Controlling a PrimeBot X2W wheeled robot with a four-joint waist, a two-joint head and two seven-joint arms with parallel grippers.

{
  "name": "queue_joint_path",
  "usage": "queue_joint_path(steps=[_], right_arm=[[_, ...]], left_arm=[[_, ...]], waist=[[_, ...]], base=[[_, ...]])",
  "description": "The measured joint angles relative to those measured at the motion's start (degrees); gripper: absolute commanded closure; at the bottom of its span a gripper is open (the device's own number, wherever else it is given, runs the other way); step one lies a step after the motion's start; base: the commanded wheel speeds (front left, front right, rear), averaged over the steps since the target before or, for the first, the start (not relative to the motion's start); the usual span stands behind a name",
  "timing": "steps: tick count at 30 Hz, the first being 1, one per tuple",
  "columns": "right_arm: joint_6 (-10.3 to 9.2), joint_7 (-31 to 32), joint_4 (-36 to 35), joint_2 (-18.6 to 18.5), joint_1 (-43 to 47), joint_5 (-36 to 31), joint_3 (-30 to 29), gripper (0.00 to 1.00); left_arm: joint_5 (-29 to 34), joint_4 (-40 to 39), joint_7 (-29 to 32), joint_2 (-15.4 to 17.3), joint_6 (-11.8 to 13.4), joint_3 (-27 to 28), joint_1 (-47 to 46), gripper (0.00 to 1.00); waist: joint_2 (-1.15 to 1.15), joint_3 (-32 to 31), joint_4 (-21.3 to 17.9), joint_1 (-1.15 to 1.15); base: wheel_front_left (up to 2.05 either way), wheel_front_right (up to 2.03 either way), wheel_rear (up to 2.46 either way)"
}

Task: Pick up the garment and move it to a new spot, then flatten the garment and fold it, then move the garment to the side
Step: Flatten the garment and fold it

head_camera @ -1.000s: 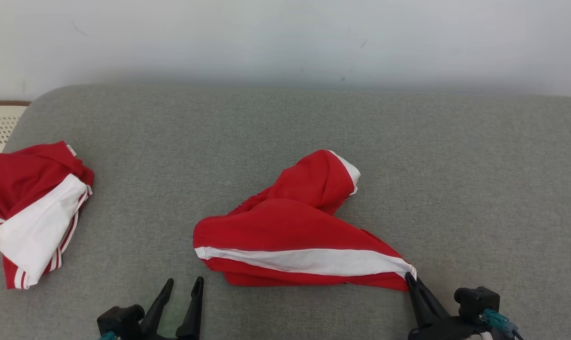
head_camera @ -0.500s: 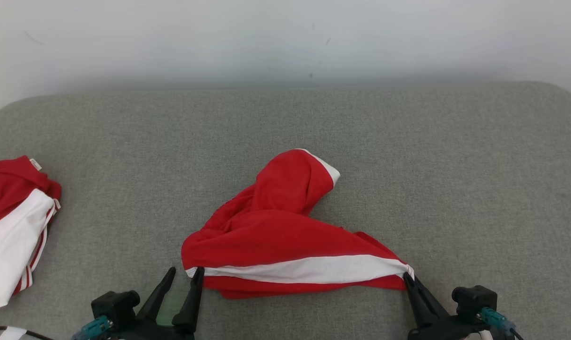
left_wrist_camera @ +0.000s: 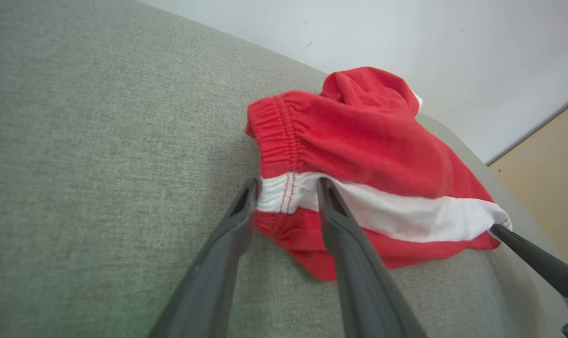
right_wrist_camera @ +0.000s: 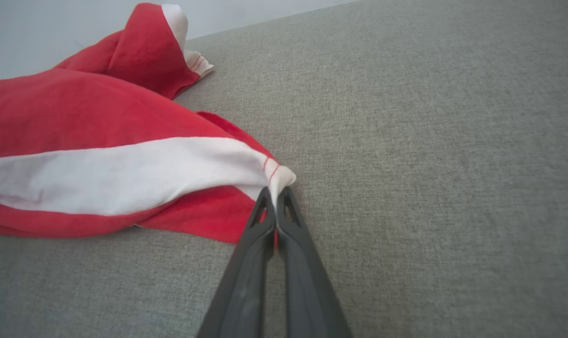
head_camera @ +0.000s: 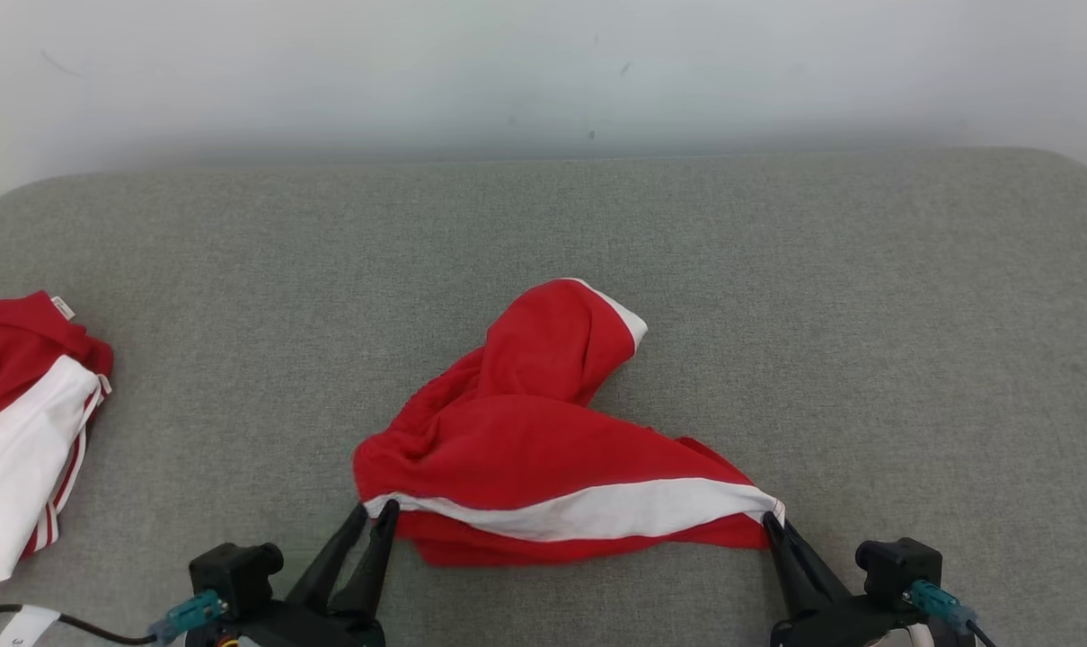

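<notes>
The red garment (head_camera: 525,440) with its white stripe lies crumpled near the front middle of the grey padded surface (head_camera: 867,314), stretched sideways between the two arms, with one red fold humped up towards the pale wall (head_camera: 543,72) behind. The right jaws are closed on the garment's right-hand corner, where the white stripe runs to a point. In the right wrist view the two fingers (right_wrist_camera: 253,263) meet with the tip of that corner pinched between them, and the cloth spreads away to the left. The left jaws stand apart at the opposite end, by the gathered waistband. In the left wrist view the dark fingers (left_wrist_camera: 227,234) straddle the stitched end of the white stripe, one on the bare surface just beside the cloth and one lying over it. A gap shows between them, so they are not clamped on the fabric. A second red and white garment (head_camera: 22,422) lies bunched at the far left edge of the surface, well apart from both arms.
</notes>
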Motion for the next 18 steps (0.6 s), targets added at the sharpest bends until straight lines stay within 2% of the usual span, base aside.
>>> queue_joint_path(steps=[1, 8, 11, 16, 17, 18], right_arm=[[0.0, 0.0, -0.01, -0.01, -0.02, 0.0, 0.0, 1.0], [0.0, 0.0, -2.25, 0.09, -0.13, 0.02, -1.21, 1.0], [0.0, 0.0, -4.23, 0.31, -0.25, -0.03, -1.83, 1.0], [0.0, 0.0, -7.22, 0.25, -2.57, -0.19, -1.96, 1.0], [0.0, 0.0, -7.87, -0.21, -4.2, -0.21, -1.57, 1.0], [0.0, 0.0, -8.2, -0.63, -5.22, -0.35, -1.44, 1.0]], left_arm=[[0.01, -0.24, 0.0, 0.22, 0.0, -0.54, -0.24, 1.0], [-1.29, -1.58, 0.0, 0.93, 0.0, -2.86, -0.25, 1.0], [-2.14, -3.44, 0.0, 2.65, 0.0, -4.07, -0.38, 1.0], [-6.49, -6.59, 0.0, 8.01, 0.0, -8.69, -3.91, 1.0], [-8.01, -6.87, 0.0, 11.51, 0.0, -12.07, -7.02, 1.0], [-8.8, -6.88, 0.01, 13.17, 0.0, -13.71, -8.86, 1.0]], waist=[[0.0, 0.01, -0.03, 0.0], [0.0, -0.66, -0.17, 0.0], [0.0, -1.57, -0.1, 0.0], [0.0, -3.61, 0.2, 0.0], [0.0, -4.44, 0.45, 0.0], [0.0, -4.79, 0.63, 0.0]], base=[[0.0, 0.0, 0.0], [0.0, 0.0, 0.0], [0.0, 0.0, 0.0], [0.0, 0.0, 0.0], [0.0, 0.0, 0.0], [0.0, 0.0, 0.0]])
